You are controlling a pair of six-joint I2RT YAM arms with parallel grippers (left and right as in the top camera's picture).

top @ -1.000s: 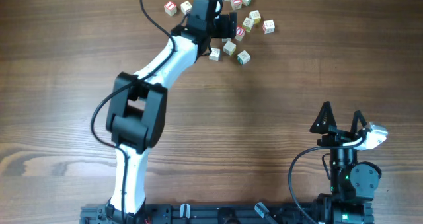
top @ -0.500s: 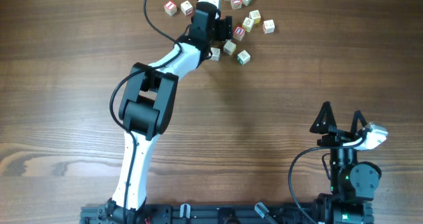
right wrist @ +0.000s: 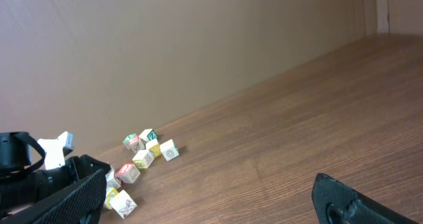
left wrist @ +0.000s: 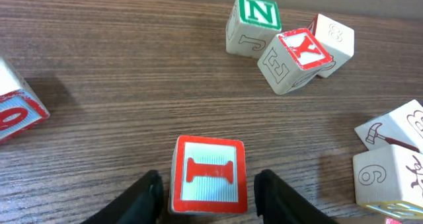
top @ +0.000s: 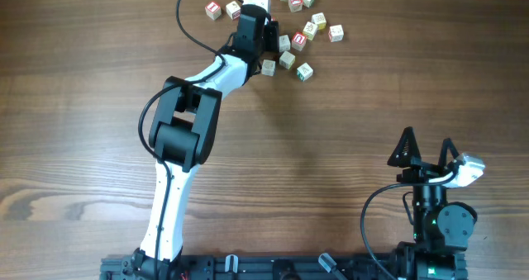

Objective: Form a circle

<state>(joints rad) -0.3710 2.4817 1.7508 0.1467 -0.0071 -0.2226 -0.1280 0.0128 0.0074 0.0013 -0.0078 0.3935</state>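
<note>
Straddling the I cube (left wrist: 209, 178), a pale wooden block with a red letter on its top face, the left tool (left wrist: 208, 192) stands with one dark finger at each side of it. A thin dark gap shows on both sides, so the jaws are open around the cube and not pressing on it. The cube sits flat on the wooden counter (left wrist: 119, 65). Ahead of it in the left wrist view, three pieces cluster together: the N cube (left wrist: 254, 22) with a green letter, the tilted Y cube (left wrist: 296, 59) leaning against it, and the 8 cube (left wrist: 334, 42) touching the Y cube from behind. At the right edge of that view, the hammer cube (left wrist: 396, 135) and the 9 cube (left wrist: 390, 178) sit just beside each other, and a red-faced cube (left wrist: 16, 112) is cut off at the left edge. From overhead, the scattered cubes (top: 314, 24) lie loose at the far end of the counter, in no ring. The right tool (top: 426, 140) is well apart from them at the near right corner, its fingers spread wide and holding nothing.
</note>
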